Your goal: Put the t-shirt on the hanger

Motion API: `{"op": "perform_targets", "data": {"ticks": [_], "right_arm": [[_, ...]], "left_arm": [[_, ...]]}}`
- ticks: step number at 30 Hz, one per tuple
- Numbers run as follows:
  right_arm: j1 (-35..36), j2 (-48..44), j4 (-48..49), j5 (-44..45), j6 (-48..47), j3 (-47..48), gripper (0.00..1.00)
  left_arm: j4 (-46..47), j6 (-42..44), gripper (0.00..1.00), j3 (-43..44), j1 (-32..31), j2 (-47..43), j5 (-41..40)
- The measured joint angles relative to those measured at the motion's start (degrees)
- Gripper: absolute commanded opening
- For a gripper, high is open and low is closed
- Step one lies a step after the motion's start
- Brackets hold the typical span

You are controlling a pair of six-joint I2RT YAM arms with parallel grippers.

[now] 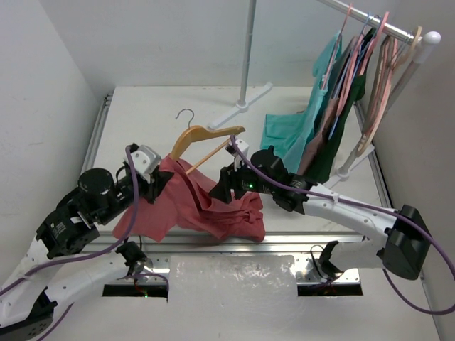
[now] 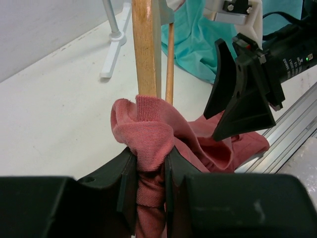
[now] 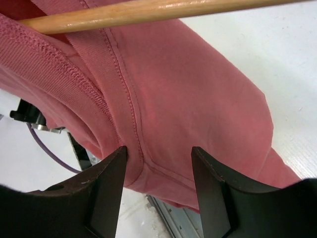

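The left end effector was clamped on a bunched fold of ribbed collar, right where one end of the wooden hanger met the cloth. The coral t-shirt slumped on the tabletop between the 2 arms, its upper part lifted against the hanger. The right end effector stood open, its 2 fingers straddling a seam of the shirt just below the crossbar, gripping nothing.

To do this step well, I judged, the right one should pinch only 1 layer beside that seam. It could then draw the neck opening along the hanger while the left one anchored the collar. Catching the crossbar would drag the hanger.

The teal shirt on the clothes rack trailed onto the tabletop just behind the right arm. The rack's white foot lay beyond the hook, so sweeps that way risked a snag.
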Motion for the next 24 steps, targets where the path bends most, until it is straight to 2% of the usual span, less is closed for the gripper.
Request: {"op": "perform_targets", "data": {"ticks": [1, 2, 3, 4, 6, 7, 14, 18, 24], "right_arm": [[0.11, 0.31, 0.24, 0.02, 0.24, 0.00, 0.53], [0.24, 0.59, 0.68, 0.15, 0.48, -0.04, 0.46], [0.46, 1.01, 1.40, 0.26, 0.87, -0.15, 0.46], [0.74, 1.29, 2.01, 0.50, 1.27, -0.35, 0.39], [1.16, 1.77, 2.71, 0.74, 1.68, -0.79, 0.40], [1.33, 1.97, 2.97, 0.83, 2.10, -1.09, 0.46], [1.88, 1.86, 4.24, -0.66, 4.22, -2.75, 0.48], [3.67, 0.76, 5.35, -0.94, 4.68, -3.10, 0.47], [4.35, 0.81, 5.81, 0.98, 4.63, -4.02, 0.40]], "left_arm": [[0.20, 0.00, 0.00, 0.00, 0.00, 0.09, 0.00], [0.39, 0.02, 0.00, 0.00, 0.00, 0.24, -0.02], [0.61, 0.02, 0.00, 0.00, 0.00, 0.50, -0.02], [0.70, 0.04, 0.00, -0.02, 0.00, 0.74, -0.02], [0.94, 0.04, 0.00, -0.04, 0.00, 1.18, -0.07], [1.03, 0.07, 0.00, -0.09, 0.00, 1.40, -0.13], [1.86, 0.04, 0.00, -1.05, 0.00, 2.14, -0.52], [2.67, 0.02, 0.00, -1.75, 0.00, 3.06, -0.68], [3.72, -0.15, 0.00, -2.10, 0.00, 3.61, -0.39]]}}
